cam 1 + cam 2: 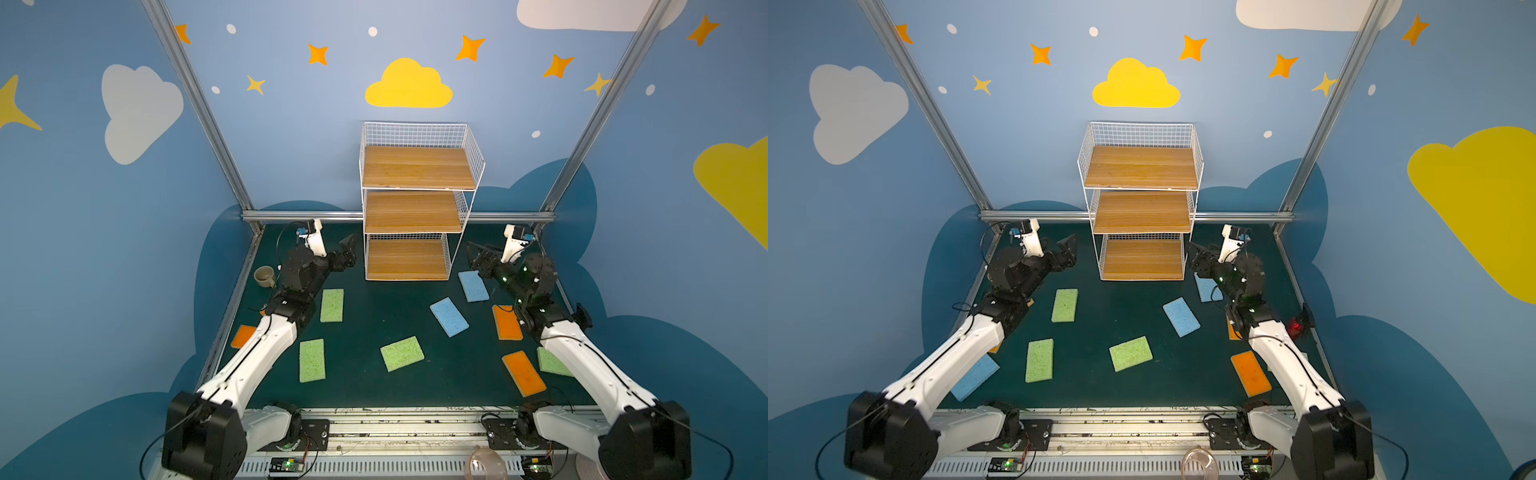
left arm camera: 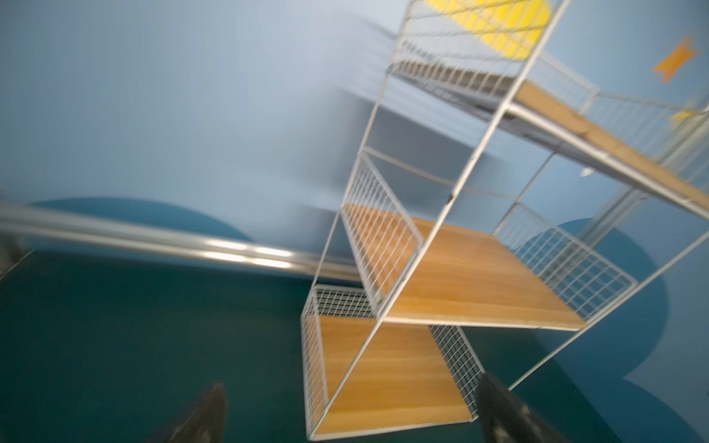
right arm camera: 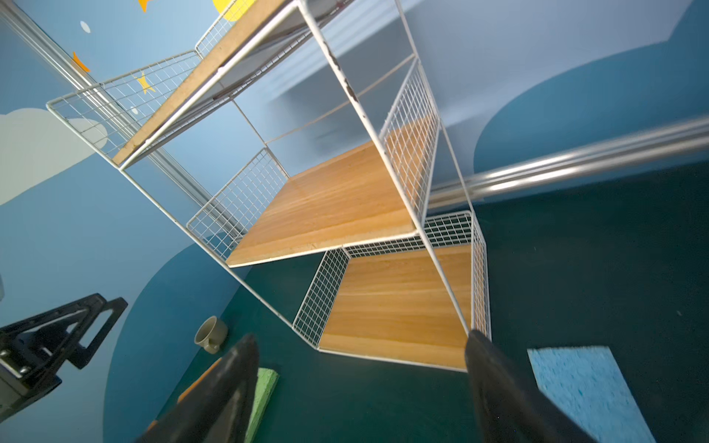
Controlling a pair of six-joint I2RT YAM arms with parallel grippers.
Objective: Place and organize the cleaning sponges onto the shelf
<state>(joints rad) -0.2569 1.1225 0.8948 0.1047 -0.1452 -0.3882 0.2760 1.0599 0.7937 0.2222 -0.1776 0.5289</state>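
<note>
Left gripper [image 1: 350,249] and right gripper [image 1: 473,257] flank the bare shelf [image 1: 417,166], jaws wide and empty, seemingly ready for the scattered cleaning sponges [image 1: 402,353].

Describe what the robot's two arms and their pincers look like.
The left arm and right arm have white shells, chunky black joints and thin black cables. The left gripper and right gripper are black, tapering to points.

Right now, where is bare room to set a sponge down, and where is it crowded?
All three boards of the shelf are bare. On the mat, the widest free patch lies between the shelf, the far green sponge, the middle green sponge and the slanted blue sponge. Crowded: the right side, around the orange sponges.
</note>
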